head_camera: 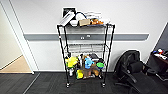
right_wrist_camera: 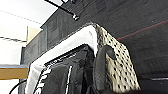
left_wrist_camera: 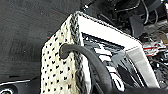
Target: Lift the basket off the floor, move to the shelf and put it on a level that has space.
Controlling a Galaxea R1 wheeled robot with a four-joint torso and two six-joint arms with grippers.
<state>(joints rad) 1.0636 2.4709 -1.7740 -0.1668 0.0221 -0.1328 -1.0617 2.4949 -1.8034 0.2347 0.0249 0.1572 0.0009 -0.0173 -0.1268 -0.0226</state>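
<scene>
One basket (left_wrist_camera: 60,67) — one dark handle per wrist view | one shelf (head_camera: 86,53) ahead | end effector state: both closed on the handles

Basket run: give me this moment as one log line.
basket: seen close in both wrist views, carpet floor beyond | shelf: ahead against wall | middle level: looks bare | top and low tiers: full

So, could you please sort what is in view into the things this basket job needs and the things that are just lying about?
Needed for the job:
- basket
- shelf
- middle tier, which looks free
- carpet floor

Just lying about:
- colourful toys on the low tier
- clutter on the top tier
- black office chair
- dark table with small items
</scene>
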